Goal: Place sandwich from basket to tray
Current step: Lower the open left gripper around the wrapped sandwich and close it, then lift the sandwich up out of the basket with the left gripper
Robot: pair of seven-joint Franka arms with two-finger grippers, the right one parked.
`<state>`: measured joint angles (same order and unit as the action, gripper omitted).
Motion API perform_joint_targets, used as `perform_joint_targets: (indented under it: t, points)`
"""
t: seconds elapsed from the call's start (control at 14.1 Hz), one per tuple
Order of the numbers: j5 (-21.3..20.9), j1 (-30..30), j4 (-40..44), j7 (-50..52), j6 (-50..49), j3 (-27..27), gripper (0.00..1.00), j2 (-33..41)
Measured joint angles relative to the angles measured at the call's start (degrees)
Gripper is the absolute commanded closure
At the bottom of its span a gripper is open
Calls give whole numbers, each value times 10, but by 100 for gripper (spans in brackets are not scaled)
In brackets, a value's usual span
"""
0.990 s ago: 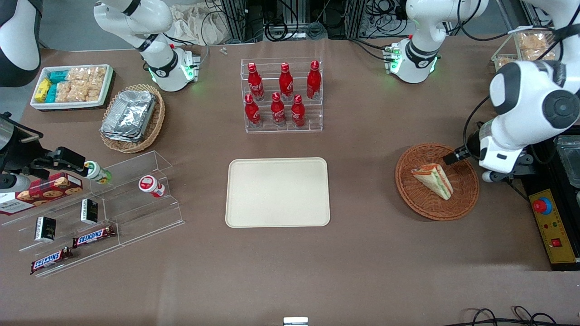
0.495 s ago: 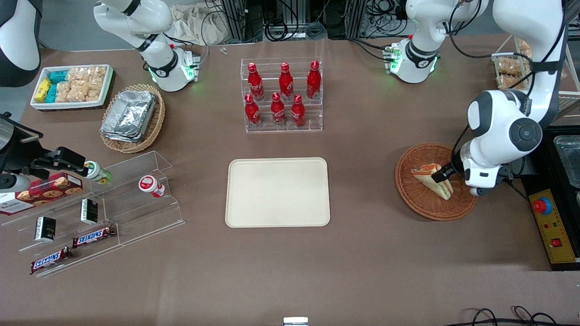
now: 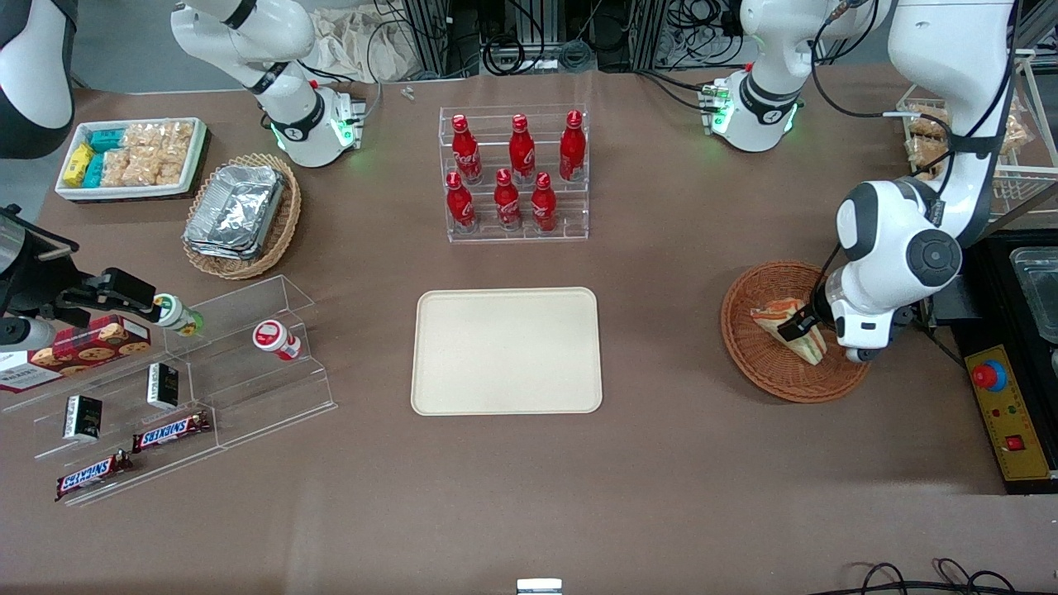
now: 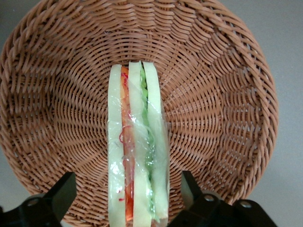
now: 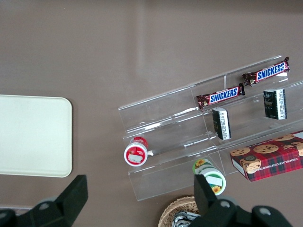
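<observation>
A Franka arm lowers its gripper (image 3: 800, 326) into the reddish-brown wicker basket (image 3: 764, 376) at the working arm's end of the worktop (image 3: 661, 479), its jaws spread wide and straddling the sandwich (image 4: 137, 156) without gripping it. The wedge stands on edge in the middle of the basket, wrapped in clear film, its red, orange and green filling showing between slices of pale bread; in the wrist view one black finger (image 4: 59, 196) stands clear of each bread face, with open wicker visible in the gaps. The cream tray (image 3: 506, 350), the sandwich's destination, lies bare at the centre of the worktop, well apart from the basket and nearer the front camera than a clear rack of red bottles (image 3: 514, 173). The pick has not yet been made. The risks from here look plain enough: the bread is soft and the film slick, so a hard squeeze could crush the layers, while a light one could let the wedge slide out during the carry toward the tray. A finger set too low could also catch the weave and drag the light basket along. Because the wedge balances on a narrow edge, contact from one finger before the other could tip it flat.
</observation>
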<state>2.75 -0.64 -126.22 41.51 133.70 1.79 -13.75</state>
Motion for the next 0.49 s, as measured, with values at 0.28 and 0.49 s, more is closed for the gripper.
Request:
perform_joint_targets:
  t: [0.28,0.49]
  points:
    - [2,-6,-3,31,22,1,72,-15]
    - [2,-8,-2,40,24,1,100,-15]
